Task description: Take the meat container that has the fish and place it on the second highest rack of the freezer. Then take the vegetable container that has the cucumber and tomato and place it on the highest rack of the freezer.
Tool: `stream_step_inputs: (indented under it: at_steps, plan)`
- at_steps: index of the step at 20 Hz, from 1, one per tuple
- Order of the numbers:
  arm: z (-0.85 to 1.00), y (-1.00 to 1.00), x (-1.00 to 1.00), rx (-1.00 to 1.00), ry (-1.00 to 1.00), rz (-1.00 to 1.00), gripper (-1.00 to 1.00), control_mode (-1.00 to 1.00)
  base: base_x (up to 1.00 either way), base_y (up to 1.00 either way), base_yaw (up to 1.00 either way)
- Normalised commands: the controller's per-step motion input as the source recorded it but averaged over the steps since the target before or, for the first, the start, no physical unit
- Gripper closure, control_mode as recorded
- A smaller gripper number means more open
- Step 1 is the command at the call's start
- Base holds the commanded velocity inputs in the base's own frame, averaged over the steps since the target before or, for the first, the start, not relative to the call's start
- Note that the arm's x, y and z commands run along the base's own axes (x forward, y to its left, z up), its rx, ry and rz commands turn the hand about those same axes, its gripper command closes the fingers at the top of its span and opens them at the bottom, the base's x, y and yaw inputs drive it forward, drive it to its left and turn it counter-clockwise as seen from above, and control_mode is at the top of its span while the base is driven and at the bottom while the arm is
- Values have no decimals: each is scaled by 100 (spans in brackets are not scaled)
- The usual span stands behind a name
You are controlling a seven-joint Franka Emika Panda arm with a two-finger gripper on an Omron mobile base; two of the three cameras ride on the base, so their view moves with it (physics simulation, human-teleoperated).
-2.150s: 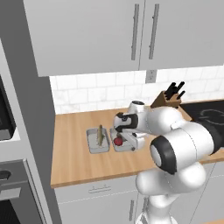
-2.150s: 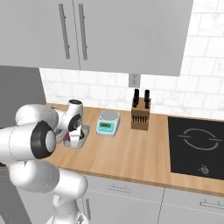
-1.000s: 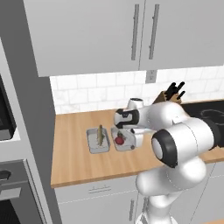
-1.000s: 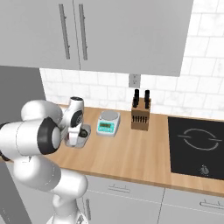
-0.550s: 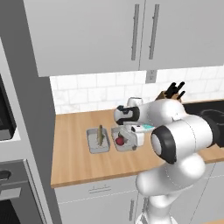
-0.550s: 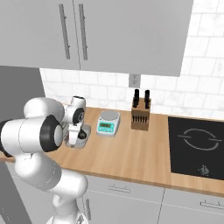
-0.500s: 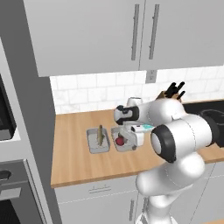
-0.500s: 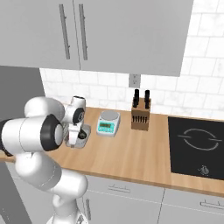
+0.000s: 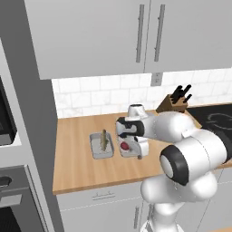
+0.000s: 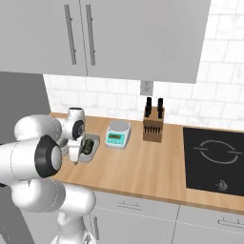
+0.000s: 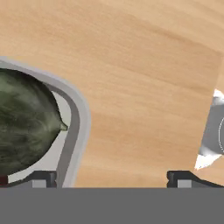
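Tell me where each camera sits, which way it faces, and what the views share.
Left base view: behind the arm's left, looking down at the counter; arm at lower right, fish container beside vegetable container.
Right base view: behind its right; arm at lower left, scale, knife block.
Hand view: on the hand, facing the counter; pincer fingertips, cucumber.
Both base views share the vegetable container.

Matt wooden counter [image 11: 144,78]; smooth grey metal-looking vegetable container [image 11: 78,118].
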Motion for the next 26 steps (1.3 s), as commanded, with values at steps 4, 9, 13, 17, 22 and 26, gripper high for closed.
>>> stream_step_inputs:
  at_steps: [4, 9, 13, 17, 22, 26]
  plan:
    - [-8, -1, 5, -5, -7, -5, -100, -100, 0, 0, 0]
    - [0, -14, 63, 0, 10, -5, -100, -100, 0, 0, 0]
    - [-2, -7, 62, 1, 22, -4, -100, -100, 0, 0, 0]
    - [-31, 4, 8, 0, 15, -2, 100, -100, 0, 0, 0]
    - [-49, 6, -41, 0, 2, -3, 100, -100, 0, 0, 0]
    - [-59, 0, -62, 0, 0, -5, 100, -100, 0, 0, 0]
